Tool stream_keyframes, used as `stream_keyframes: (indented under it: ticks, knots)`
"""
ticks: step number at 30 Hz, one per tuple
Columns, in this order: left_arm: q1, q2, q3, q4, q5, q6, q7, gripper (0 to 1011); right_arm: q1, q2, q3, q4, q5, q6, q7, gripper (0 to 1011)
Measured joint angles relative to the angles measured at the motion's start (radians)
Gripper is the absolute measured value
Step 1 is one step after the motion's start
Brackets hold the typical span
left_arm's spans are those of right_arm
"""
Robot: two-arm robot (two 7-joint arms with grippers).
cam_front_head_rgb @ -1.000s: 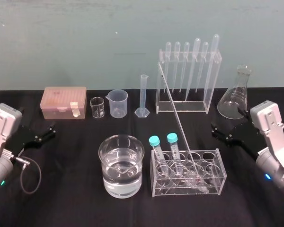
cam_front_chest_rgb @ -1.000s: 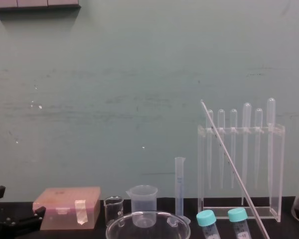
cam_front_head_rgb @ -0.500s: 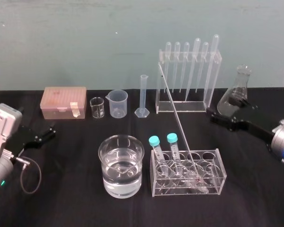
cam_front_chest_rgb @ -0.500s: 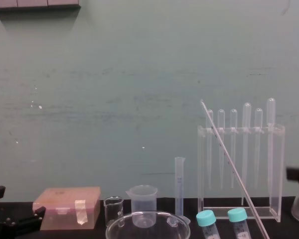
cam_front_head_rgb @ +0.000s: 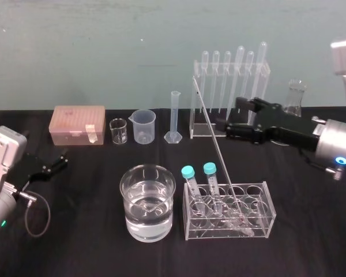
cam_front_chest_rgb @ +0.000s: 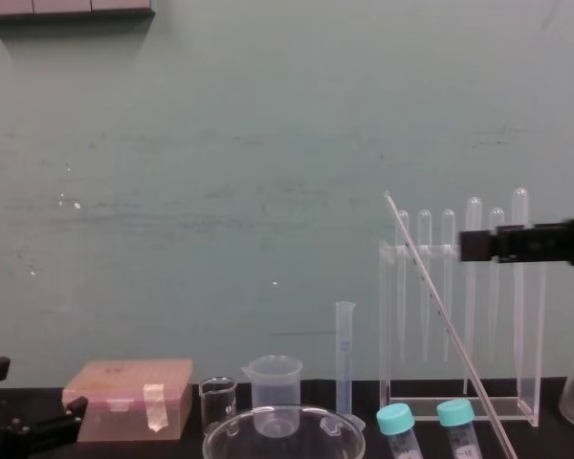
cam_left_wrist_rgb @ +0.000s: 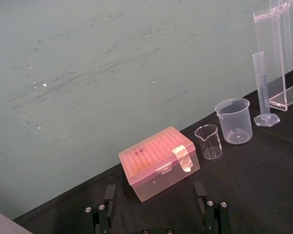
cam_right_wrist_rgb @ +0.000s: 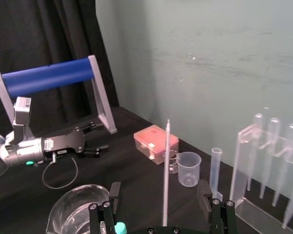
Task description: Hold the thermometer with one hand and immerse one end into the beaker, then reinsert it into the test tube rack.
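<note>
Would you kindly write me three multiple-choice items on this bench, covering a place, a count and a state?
1. The thermometer has its lower end in: A the beaker; B the test tube rack; C the pink box.
2. Blue-capped tubes number: A one; B two; C four.
3. The right gripper has its jaws: A open; B shut on the thermometer; C shut on the flask.
Answers: B, its tip lies within the rack; B, two caps show; A, the jaws stand apart.

You have glossy clear glass in the beaker (cam_front_head_rgb: 147, 202) and the thin thermometer (cam_front_head_rgb: 215, 144) beside it — both over matt black cloth (cam_front_head_rgb: 81, 231). Behind the beaker, leftward, the box (cam_front_head_rgb: 78, 124) is translucent pink plastic, smooth.
</note>
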Motion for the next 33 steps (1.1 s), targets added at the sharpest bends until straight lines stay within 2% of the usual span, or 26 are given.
stream_keyframes:
  ticks: [6,9,15,23,33]
  knots:
    - [0.000,0.000,0.000,0.000,0.000,0.000,0.000,1008,0.086,-0.039,-0.065,0.062,-0.023,0.046,-0.004,1003]
    - [0.000,0.000,0.000,0.000,0.000,0.000,0.000,1008,0.135,-0.066,-0.103,0.101,-0.039,0.081,-0.026,1003]
    - [0.000,0.000,0.000,0.000,0.000,0.000,0.000,1008,0.189,-0.100,-0.152,0.144,-0.049,0.116,-0.050,1003]
    - [0.000,0.000,0.000,0.000,0.000,0.000,0.000,1008,0.212,-0.111,-0.186,0.167,-0.051,0.126,-0.058,1003]
    - [0.000,0.000,0.000,0.000,0.000,0.000,0.000,1008,0.215,-0.110,-0.193,0.169,-0.048,0.123,-0.063,1003]
